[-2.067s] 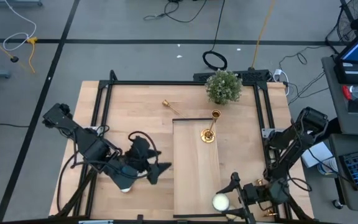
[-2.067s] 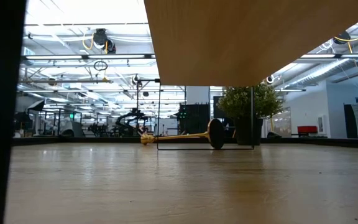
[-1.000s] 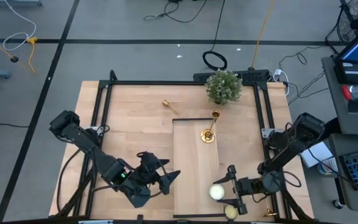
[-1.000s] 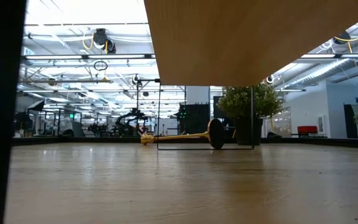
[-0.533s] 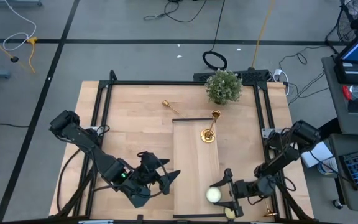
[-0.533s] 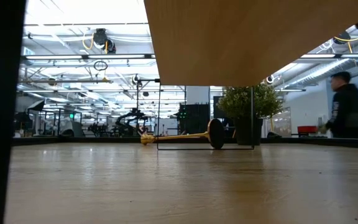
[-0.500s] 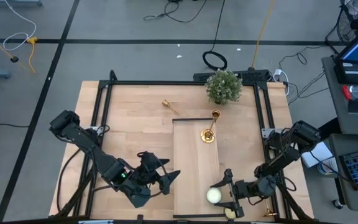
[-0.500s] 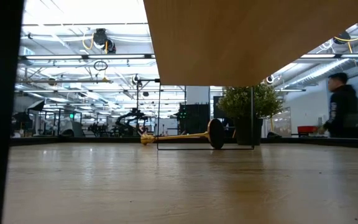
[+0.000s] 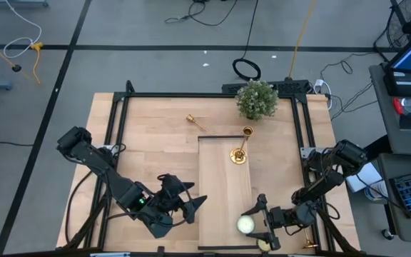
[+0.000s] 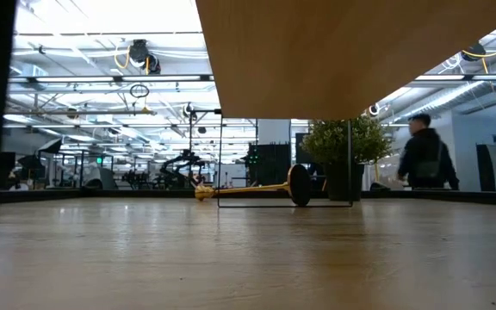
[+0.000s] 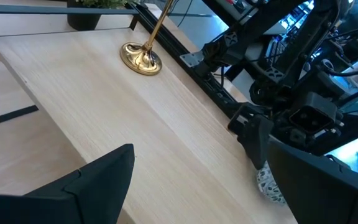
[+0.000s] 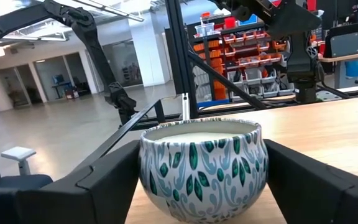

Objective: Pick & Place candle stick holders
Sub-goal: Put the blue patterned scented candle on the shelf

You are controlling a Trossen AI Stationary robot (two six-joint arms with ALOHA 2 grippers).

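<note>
Candlestick (image 9: pixel 240 148) upright on platform; another (image 9: pixel 196 122) lying flat; left end effector wide, empty; right one open around candle bowl

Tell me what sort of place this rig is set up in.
Most likely a robotics lab or industrial workshop. Beyond the wooden table the low view shows an open hall with ceiling strip lights and exposed ducts; the right wrist view shows shelves of parts bins; cables trail over the grey floor.

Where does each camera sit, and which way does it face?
High: overhead, straight down on table, both arms.
Low: table height, level toward lying candlestick and plant; grippers unseen.
Left wrist: behind open left gripper, facing upright candlestick.
Right wrist: behind right gripper, facing candle bowl.
Shared: high and left wrist both show upright candlestick.
</note>
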